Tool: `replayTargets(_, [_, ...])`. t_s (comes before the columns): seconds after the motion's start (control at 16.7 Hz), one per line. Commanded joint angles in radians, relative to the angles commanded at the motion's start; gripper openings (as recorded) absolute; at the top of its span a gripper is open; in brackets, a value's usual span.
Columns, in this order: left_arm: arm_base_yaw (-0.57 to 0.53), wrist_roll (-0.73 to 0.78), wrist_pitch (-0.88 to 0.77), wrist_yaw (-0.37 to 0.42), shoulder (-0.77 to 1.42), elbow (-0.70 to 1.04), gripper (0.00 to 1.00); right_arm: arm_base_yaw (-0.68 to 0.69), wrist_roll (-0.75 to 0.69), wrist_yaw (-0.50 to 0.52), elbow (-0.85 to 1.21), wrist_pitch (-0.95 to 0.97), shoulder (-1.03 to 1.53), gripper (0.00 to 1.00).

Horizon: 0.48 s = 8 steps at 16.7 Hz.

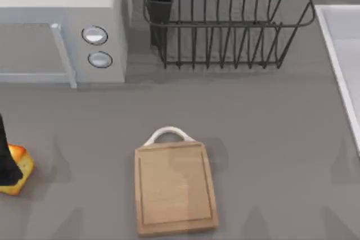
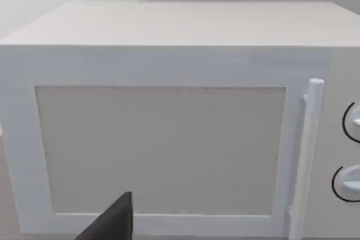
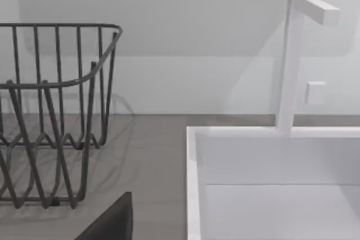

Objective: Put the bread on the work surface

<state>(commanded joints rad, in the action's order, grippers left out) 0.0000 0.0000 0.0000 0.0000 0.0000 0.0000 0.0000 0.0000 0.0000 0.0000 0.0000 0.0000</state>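
Top view shows one piece of bread (image 1: 18,168), one wooden cutting board (image 1: 175,188), one microwave (image 1: 62,26) with two round dials, one wire dish rack (image 1: 225,21) and one sink (image 1: 343,66), all on or set into the grey counter (image 1: 270,127). At the far left edge, the left claw (image 1: 4,164) appears as a dark shape directly against the bread, overlapping its left side; whether its fingers are apart or clamped on the bread cannot be told. From that claw, the golden-yellow chunk with its orange toasted patch lies just to the right, touching it, resting on the counter. Further right of the claw, well apart from the bread, lies the cutting board, its white loop handle (image 1: 167,134) pointing toward the back of the counter. Nothing lies on the board. Behind the claw stands the microwave, which the left wrist view faces head on, door and vertical handle (image 2: 306,155) visible. One dark fingertip shows low in each wrist view. Right wrist view looks toward the dish rack, the sink basin and one white faucet (image 3: 298,54).
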Motion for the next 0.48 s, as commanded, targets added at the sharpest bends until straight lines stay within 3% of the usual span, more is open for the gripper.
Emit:
replayTargets(0.24, [0.004, 0.009, -0.024, 0.001, 0.033, 0.033, 1.00, 0.000, 0.000, 0.000, 0.000, 0.000, 0.000, 1.00])
replayTargets(0.48, [0.015, 0.050, -0.159, 0.007, 0.223, 0.201, 1.00, 0.000, 0.000, 0.000, 0.000, 0.000, 0.000, 1.00])
